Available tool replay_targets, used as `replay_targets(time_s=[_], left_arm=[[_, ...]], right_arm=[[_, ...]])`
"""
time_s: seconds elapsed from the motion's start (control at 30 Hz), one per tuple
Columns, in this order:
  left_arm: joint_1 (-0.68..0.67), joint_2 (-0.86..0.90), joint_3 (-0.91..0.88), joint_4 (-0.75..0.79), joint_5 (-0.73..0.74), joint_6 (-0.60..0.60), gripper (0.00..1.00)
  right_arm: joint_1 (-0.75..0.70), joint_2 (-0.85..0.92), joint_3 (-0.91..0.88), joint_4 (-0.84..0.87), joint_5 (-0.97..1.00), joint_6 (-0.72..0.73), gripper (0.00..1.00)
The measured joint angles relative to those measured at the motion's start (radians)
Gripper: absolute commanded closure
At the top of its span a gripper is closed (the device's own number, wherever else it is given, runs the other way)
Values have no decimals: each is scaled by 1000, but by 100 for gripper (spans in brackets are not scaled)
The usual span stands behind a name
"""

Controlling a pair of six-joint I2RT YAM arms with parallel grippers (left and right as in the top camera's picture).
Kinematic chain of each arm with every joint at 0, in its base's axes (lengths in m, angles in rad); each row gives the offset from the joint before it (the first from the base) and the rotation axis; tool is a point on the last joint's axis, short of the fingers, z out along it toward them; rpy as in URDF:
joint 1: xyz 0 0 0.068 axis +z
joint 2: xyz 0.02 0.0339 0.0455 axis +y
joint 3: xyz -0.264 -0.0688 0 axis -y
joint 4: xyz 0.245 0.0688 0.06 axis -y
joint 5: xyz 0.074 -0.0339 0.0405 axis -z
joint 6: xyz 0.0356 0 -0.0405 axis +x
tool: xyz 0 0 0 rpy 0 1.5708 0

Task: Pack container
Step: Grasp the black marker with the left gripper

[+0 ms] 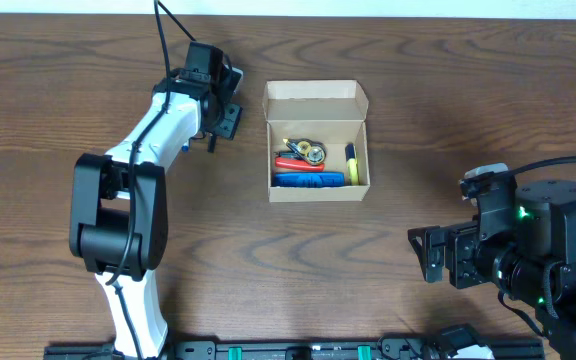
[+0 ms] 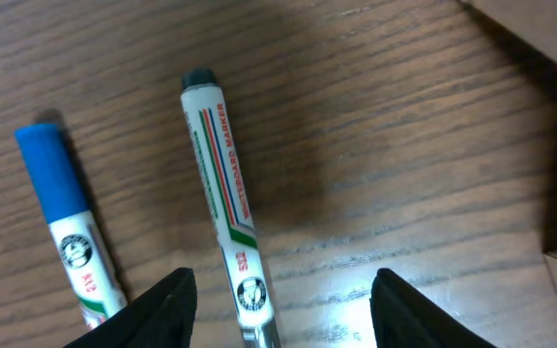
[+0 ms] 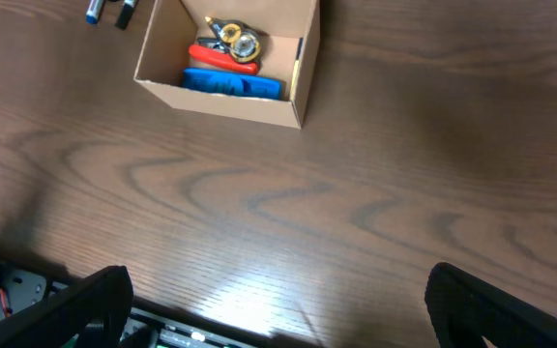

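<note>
The container, a tan cardboard box (image 1: 318, 193), stands at the table's middle back with its flap lid open. It also shows in the right wrist view (image 3: 225, 104). It holds a flat blue item (image 1: 308, 180), a red-handled tool, a round metal piece and a yellow-and-black marker. Left of the box, a black-capped marker (image 2: 222, 193) and a blue-capped marker (image 2: 61, 213) lie on the table. My left gripper (image 2: 283, 290) is open low over them, its fingers on either side of the black-capped marker's lower end. My right gripper (image 3: 278, 290) is open and empty, near the front right.
The table is dark wood. The box's corner (image 2: 540, 19) lies just right of my left gripper. A black rail with electronics (image 1: 308, 350) runs along the front edge. My left arm (image 1: 138, 170) stretches from the front left toward the back.
</note>
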Motion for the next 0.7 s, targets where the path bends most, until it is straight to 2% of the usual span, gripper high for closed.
replay_targets(time_s=[0.53, 0.67, 0.7], left_arm=[[15, 76, 0, 61, 0, 0, 42], [19, 81, 0, 65, 2, -5, 55], [19, 81, 0, 66, 0, -3, 60]], right_arm=[[0, 0, 0, 0, 0, 0, 1], [0, 0, 0, 0, 0, 0, 1], [0, 0, 0, 0, 0, 0, 1]])
